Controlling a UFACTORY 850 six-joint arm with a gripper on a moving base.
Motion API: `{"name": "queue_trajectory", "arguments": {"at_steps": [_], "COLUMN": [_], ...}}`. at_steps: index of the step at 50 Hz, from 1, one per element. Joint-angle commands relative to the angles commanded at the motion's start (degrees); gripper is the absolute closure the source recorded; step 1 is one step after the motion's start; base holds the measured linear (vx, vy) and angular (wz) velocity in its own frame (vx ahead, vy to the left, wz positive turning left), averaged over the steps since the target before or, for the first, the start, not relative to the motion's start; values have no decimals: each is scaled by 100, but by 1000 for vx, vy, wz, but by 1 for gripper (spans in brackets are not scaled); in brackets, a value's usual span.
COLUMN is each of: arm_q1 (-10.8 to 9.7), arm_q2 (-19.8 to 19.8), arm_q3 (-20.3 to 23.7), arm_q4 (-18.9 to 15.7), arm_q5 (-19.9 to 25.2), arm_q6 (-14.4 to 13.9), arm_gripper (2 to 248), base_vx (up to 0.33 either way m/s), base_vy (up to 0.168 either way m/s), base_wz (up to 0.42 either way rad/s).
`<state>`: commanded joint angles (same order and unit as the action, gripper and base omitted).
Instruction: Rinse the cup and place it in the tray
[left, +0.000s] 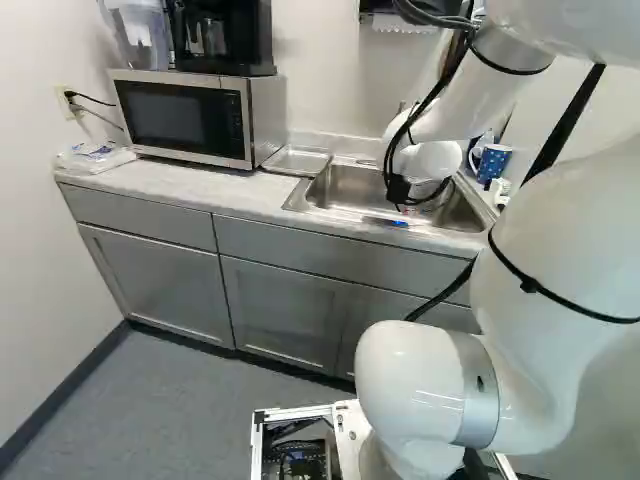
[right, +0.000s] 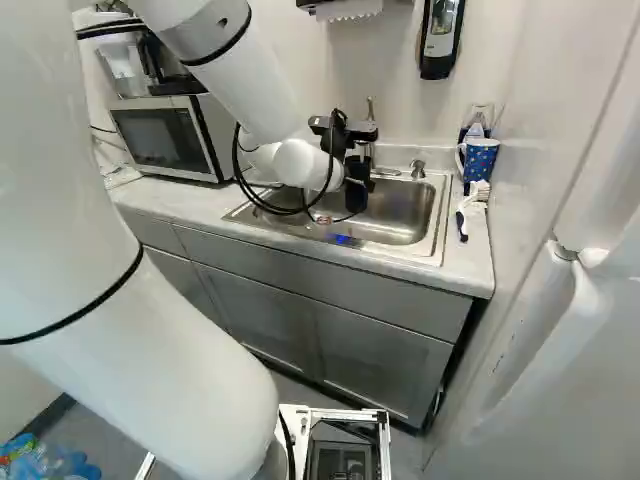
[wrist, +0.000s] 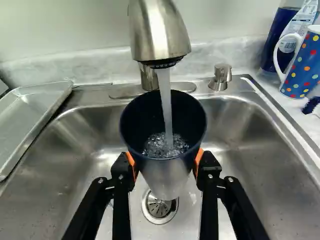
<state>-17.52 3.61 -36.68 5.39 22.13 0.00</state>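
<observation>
Because the faucet (wrist: 159, 32) discharges downward, I hold the cup (wrist: 165, 177) mouth-up beneath it for rinsing, gripper (wrist: 165, 162) clenched on opposite sides.

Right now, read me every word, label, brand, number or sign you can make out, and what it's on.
None can be read.
Bottle behind the dotted mug: label print too small.
Packet beside the microwave: blue print too blurred.
Wall dispenser: marks too small.
Cup: no print on the visible side.
</observation>
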Motion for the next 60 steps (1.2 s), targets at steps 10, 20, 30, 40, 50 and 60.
{"name": "queue_trajectory", "arguments": {"at_steps": [10,20,30,40,50,60], "arm_q1": [0,0,0,0,0,0], "arm_q2": [0,0,0,0,0,0], "arm_q3": [0,0,0,0,0,0], "arm_q4": [0,0,0,0,0,0], "arm_q5": [0,0,0,0,0,0], "arm_q6": [0,0,0,0,0,0], "arm_gripper": [126,126,126,126,126,126], "base_vx": [0,0,0,0,0,0], "base_vy": [0,0,0,0,0,0], "base_wz": [0,0,0,0,0,0]}}
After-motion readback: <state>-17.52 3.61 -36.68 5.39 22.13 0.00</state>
